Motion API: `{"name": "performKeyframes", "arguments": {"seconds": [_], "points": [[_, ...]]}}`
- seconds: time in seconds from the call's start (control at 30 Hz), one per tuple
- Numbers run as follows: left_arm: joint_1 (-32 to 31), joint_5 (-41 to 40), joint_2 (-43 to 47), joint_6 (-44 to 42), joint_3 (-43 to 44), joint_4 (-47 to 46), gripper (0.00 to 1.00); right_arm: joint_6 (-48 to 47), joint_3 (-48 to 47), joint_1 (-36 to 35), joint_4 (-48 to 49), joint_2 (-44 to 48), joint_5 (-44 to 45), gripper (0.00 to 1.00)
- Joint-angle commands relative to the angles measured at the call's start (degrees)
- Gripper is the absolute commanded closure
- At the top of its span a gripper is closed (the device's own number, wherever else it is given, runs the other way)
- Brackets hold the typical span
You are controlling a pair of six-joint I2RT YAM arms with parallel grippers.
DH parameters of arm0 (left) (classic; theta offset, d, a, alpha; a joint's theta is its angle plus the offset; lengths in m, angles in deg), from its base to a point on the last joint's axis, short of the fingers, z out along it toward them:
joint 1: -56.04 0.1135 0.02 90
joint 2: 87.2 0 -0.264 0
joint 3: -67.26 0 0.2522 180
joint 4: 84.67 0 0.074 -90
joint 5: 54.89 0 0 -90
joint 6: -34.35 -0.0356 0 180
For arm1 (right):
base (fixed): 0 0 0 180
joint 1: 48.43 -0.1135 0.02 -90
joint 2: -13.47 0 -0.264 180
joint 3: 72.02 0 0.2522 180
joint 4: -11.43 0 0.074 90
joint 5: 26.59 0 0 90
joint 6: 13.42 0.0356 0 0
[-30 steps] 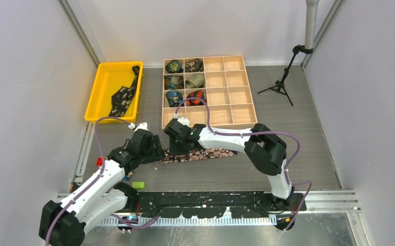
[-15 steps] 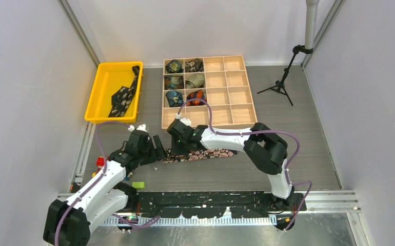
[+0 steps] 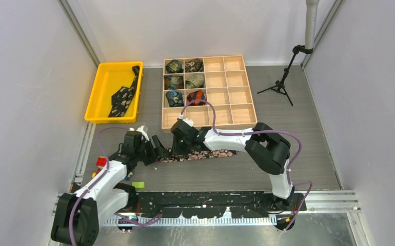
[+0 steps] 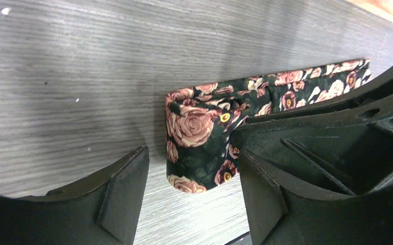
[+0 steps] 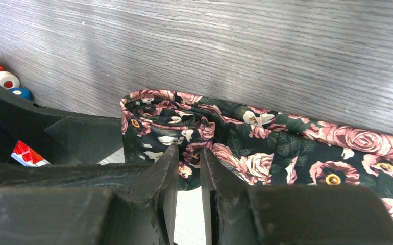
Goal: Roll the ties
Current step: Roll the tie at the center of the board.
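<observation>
Floral tie lies on desk, long axis left-right, rolled end at left, flat tail pointing right. Left claw and right claw meet at the rolled end.
Left wrist: claw wide, coil between fingers.
Right wrist: claw narrow, tips at coil; pinch on cloth unclear.

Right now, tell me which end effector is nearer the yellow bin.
Left. The left end effector is just past the bin's near right corner; the right end effector is farther right, at the tie.
</observation>
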State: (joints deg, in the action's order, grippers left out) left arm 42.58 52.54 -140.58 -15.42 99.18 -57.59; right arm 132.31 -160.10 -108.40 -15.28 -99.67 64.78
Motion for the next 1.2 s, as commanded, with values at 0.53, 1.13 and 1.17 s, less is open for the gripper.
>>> {"name": "performKeyframes", "arguments": {"seconds": [0.53,1.13,1.17], "points": [[6.30,9.42,-1.42,1.06,-1.96,-6.29,0.44,-0.14,6.33,1.32,-1.04,0.03,2.28,0.75],[7.30,18.24,-10.10,2.22,-3.47,-15.29,0.46,0.01,7.00,1.61,-0.81,0.50,2.17,0.76],[7.21,18.37,-10.29,2.22,-3.52,-15.45,0.49,0.01,6.80,1.62,-0.80,0.35,2.11,0.76]]}}
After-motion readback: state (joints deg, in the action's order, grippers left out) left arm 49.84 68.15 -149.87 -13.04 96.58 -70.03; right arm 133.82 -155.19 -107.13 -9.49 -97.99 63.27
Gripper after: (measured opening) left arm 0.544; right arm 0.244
